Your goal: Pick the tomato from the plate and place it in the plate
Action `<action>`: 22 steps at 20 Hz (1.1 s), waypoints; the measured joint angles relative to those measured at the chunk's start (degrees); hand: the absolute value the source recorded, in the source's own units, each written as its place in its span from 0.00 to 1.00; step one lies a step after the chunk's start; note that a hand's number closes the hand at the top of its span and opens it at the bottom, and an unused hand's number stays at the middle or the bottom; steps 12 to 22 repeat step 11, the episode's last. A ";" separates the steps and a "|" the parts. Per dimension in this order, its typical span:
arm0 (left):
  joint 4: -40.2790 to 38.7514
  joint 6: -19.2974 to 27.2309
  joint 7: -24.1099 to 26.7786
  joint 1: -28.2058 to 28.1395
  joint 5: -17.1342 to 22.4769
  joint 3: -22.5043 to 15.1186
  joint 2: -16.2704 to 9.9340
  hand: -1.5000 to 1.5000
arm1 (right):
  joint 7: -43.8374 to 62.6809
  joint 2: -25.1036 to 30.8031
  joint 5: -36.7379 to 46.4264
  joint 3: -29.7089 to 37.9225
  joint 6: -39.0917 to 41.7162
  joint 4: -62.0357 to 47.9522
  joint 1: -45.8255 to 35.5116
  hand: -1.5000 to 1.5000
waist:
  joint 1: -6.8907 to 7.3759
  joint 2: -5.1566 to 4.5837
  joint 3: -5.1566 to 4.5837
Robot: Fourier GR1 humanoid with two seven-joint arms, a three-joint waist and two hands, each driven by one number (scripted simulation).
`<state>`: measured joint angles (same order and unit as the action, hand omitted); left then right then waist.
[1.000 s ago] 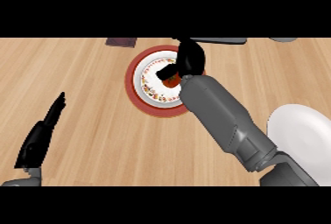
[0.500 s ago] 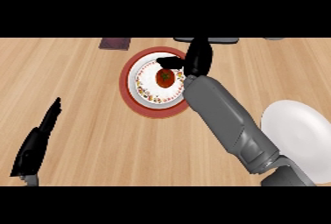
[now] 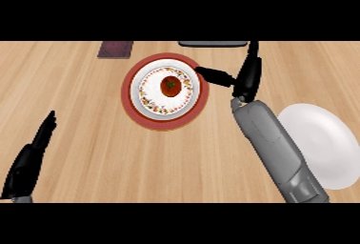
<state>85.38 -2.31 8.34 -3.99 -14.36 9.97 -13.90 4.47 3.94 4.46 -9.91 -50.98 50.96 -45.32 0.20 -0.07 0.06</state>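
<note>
A red tomato (image 3: 170,86) lies in the middle of a red-rimmed patterned plate (image 3: 166,118) at the upper centre of the wooden counter. My right hand (image 3: 243,75) is open just right of that plate, fingers straight and pointing away, thumb stretched left over the plate's rim, a short gap from the tomato. A plain white plate (image 3: 320,143) lies at the right, partly behind my right forearm. My left hand (image 3: 29,159) rests open at the lower left, far from both plates.
A dark brown flat object (image 3: 116,48) lies at the counter's far edge, left of the red-rimmed plate. A dark grey flat object (image 3: 212,44) shows at the far edge above my right hand. Bare wood spans the middle and left.
My right hand has shifted right, off the tomato to the plate's right rim, uncovering the tomato. The view has also shifted, so both plates sit further left. The left hand has stayed still.
</note>
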 measured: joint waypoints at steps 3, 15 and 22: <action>1.07 -0.37 -0.71 -0.67 0.10 0.08 0.05 0.50 | -5.53 1.72 -1.71 1.11 3.28 5.11 6.43 0.00 | -0.20 0.09 -0.01; 1.34 -0.31 -0.74 -0.51 -0.46 0.17 0.95 0.50 | -10.22 8.74 -4.23 5.44 13.64 12.48 16.08 0.00 | -0.21 0.12 -0.05; 1.34 -0.31 -0.74 -0.51 -0.46 0.17 0.95 0.50 | -10.22 8.74 -4.23 5.44 13.64 12.48 16.08 0.00 | -0.21 0.12 -0.05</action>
